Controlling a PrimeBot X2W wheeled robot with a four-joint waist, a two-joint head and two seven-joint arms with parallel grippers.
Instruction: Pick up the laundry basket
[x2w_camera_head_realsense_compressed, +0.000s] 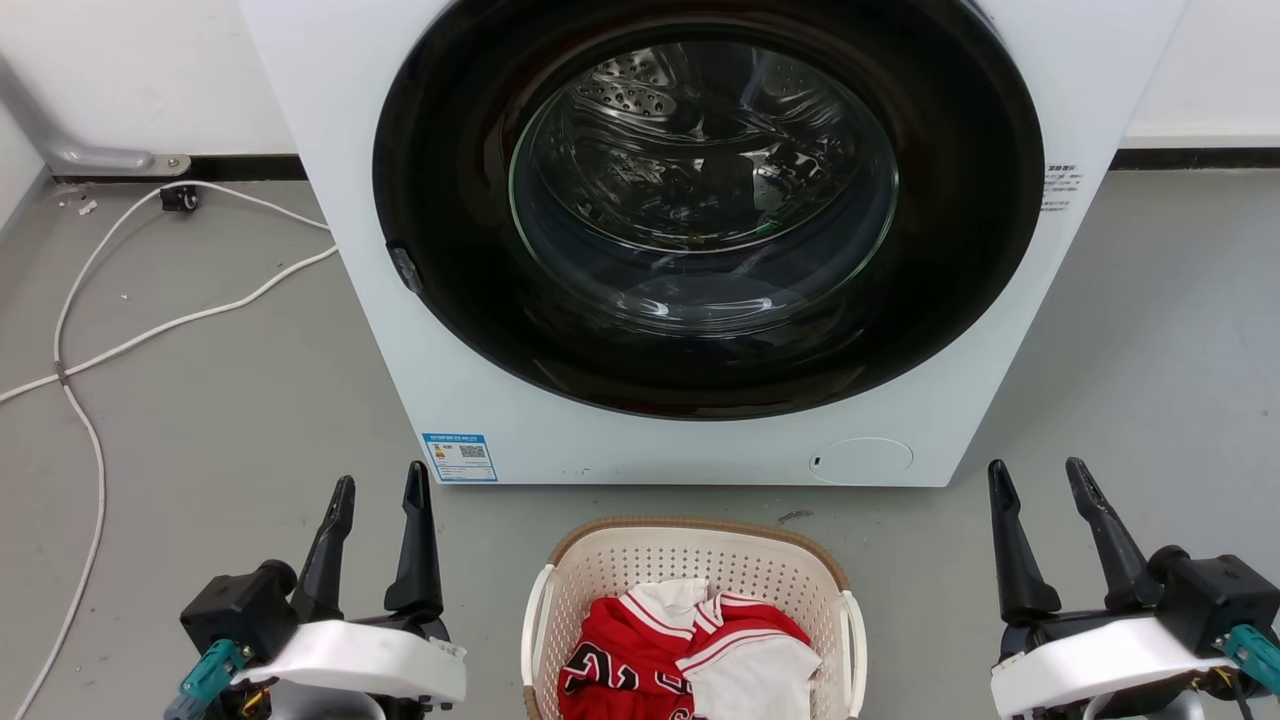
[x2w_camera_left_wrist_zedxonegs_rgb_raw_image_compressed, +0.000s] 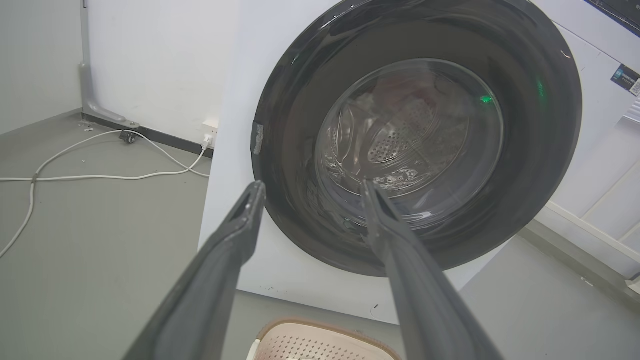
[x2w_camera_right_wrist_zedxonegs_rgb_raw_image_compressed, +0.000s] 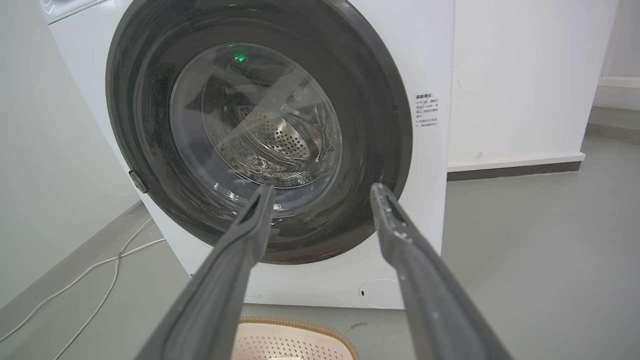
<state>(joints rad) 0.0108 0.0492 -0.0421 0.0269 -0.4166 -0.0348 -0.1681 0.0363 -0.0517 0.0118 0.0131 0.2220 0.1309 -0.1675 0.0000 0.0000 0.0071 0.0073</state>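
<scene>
1. Left gripper (x2w_camera_head_realsense_compressed: 381, 475), two long dark fingers: parted, holding nothing, above the grey floor (x2w_camera_head_realsense_compressed: 200, 430) to the left of the basket.
2. Right gripper (x2w_camera_head_realsense_compressed: 1035, 465): likewise parted and empty, to the basket's right.
3. Cream perforated plastic laundry basket (x2w_camera_head_realsense_compressed: 640, 570), brown woven-look rim, white side handles: on the floor between the grippers, apart from both; contains red-and-white garments (x2w_camera_head_realsense_compressed: 640, 650).
4. White front-loading washing machine (x2w_camera_head_realsense_compressed: 350, 150), round dark-framed glass door (x2w_camera_head_realsense_compressed: 450, 200): just behind the basket.
5. White cable (x2w_camera_head_realsense_compressed: 100, 340): on the floor, left of the machine.
</scene>
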